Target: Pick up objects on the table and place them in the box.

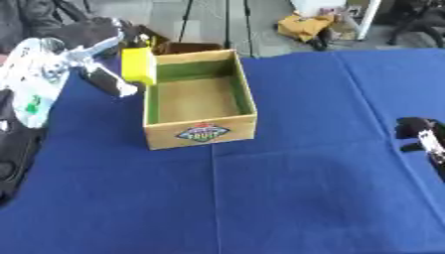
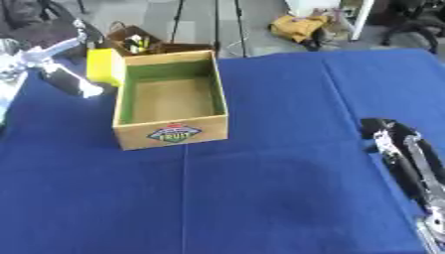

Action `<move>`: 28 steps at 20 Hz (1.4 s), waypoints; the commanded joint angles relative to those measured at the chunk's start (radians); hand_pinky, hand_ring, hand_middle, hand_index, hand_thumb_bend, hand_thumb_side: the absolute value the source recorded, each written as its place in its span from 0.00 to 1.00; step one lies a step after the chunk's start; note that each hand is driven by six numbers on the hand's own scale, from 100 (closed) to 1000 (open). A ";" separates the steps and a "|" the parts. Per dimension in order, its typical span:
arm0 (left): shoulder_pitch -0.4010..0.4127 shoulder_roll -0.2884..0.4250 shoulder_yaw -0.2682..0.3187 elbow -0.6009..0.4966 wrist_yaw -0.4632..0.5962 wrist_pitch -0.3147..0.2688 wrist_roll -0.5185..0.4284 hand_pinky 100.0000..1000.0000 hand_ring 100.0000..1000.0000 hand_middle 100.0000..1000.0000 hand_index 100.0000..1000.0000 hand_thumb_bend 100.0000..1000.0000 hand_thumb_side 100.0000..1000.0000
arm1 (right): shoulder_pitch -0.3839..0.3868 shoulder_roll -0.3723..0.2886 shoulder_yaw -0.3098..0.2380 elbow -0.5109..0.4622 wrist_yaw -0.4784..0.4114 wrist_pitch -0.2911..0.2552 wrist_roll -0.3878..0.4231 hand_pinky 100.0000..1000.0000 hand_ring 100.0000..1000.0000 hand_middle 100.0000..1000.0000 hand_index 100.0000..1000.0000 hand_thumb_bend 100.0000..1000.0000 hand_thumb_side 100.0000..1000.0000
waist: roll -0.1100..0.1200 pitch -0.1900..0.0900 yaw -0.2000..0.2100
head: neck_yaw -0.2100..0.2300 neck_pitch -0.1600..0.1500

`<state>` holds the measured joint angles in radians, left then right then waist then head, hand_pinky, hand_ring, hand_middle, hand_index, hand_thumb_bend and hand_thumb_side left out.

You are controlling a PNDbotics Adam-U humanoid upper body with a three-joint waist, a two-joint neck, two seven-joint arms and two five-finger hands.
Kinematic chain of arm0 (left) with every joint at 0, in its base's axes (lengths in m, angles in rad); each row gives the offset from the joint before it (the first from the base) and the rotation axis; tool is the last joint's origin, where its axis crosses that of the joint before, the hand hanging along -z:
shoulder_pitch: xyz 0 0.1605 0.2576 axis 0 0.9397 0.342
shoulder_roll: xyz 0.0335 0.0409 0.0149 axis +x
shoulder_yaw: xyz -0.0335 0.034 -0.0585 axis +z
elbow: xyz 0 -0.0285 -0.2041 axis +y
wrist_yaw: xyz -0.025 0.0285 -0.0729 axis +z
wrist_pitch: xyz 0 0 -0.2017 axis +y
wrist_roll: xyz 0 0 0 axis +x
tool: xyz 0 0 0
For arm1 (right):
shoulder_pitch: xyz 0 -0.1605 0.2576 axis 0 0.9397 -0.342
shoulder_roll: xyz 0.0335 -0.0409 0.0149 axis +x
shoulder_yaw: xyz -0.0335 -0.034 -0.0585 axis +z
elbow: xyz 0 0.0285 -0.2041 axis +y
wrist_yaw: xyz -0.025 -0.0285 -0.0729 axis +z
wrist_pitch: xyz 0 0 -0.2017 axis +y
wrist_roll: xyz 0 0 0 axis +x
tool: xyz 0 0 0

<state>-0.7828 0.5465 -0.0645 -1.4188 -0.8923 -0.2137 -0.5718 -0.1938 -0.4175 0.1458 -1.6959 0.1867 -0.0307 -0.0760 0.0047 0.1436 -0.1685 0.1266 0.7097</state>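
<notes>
A cardboard box (image 1: pixel 201 130) with green inner walls and a fruit label on its front stands open on the blue table, left of the middle. A yellow block (image 1: pixel 137 65) hangs at the box's far left rim, partly over the wall. My left hand (image 1: pixel 101 60) comes in from the upper left and has its fingers and thumb closed around the block. My right hand (image 2: pixel 401 148) is held up in the air at the table's right edge with its fingers stretched out, holding nothing. I see nothing lying inside the box.
Blue cloth (image 1: pixel 287 188) covers the table in front of and to the right of the box. Behind the table stand an open brown bag (image 2: pixel 130 39), tripod legs (image 2: pixel 178 20) and a yellow bag (image 2: pixel 300 26) on the floor.
</notes>
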 commanded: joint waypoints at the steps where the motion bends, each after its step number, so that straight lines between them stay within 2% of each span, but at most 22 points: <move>1: -0.064 0.001 -0.007 0.027 -0.006 0.001 -0.027 0.29 0.25 0.17 0.34 0.00 0.17 | -0.011 -0.018 -0.014 -0.010 -0.005 -0.001 -0.005 0.57 0.69 0.63 0.76 0.00 0.98 | -0.002 -0.010 0.003 | -0.005 -0.014; 10: -0.141 -0.087 -0.043 0.220 -0.104 0.002 0.039 0.35 0.29 0.22 0.39 0.04 0.20 | -0.015 -0.013 -0.011 -0.011 -0.007 -0.001 -0.002 0.57 0.69 0.63 0.76 0.00 0.98 | -0.009 -0.006 -0.002 | 0.006 -0.026; 14: -0.165 -0.126 -0.040 0.320 -0.162 0.009 0.098 0.37 0.31 0.24 0.40 0.07 0.22 | -0.016 -0.010 -0.009 -0.011 -0.007 -0.001 0.001 0.57 0.69 0.63 0.76 0.00 0.98 | -0.010 -0.002 -0.009 | 0.005 -0.026; 15: -0.171 -0.134 -0.036 0.344 -0.174 0.009 0.113 0.37 0.32 0.26 0.41 0.12 0.25 | -0.016 -0.009 -0.009 -0.011 -0.007 -0.002 0.001 0.57 0.69 0.63 0.76 0.00 0.98 | -0.010 -0.001 -0.011 | 0.006 -0.027; 23: -0.187 -0.174 -0.025 0.495 -0.248 -0.004 0.237 0.44 0.37 0.32 0.46 0.14 0.25 | -0.020 -0.006 -0.006 -0.011 -0.009 -0.003 0.006 0.57 0.69 0.63 0.76 0.00 0.98 | -0.013 0.004 -0.023 | 0.012 -0.031; 24: -0.186 -0.177 -0.026 0.507 -0.255 -0.008 0.250 0.50 0.43 0.38 0.51 0.17 0.25 | -0.021 -0.006 -0.006 -0.011 -0.009 -0.003 0.006 0.57 0.69 0.63 0.76 0.00 0.98 | -0.014 0.004 -0.023 | 0.012 -0.032; 28: -0.179 -0.186 -0.034 0.538 -0.275 -0.031 0.279 0.63 0.55 0.51 0.64 0.22 0.27 | -0.022 -0.004 -0.005 -0.010 -0.009 -0.004 0.009 0.57 0.69 0.63 0.76 0.00 0.98 | -0.012 0.004 -0.024 | 0.012 -0.033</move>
<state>-0.9413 0.3499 -0.1000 -0.8774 -1.1601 -0.2384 -0.3058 -0.2031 -0.4090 0.1431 -1.6959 0.1836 -0.0344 -0.0703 -0.0057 0.1610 -0.1912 0.1358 0.6850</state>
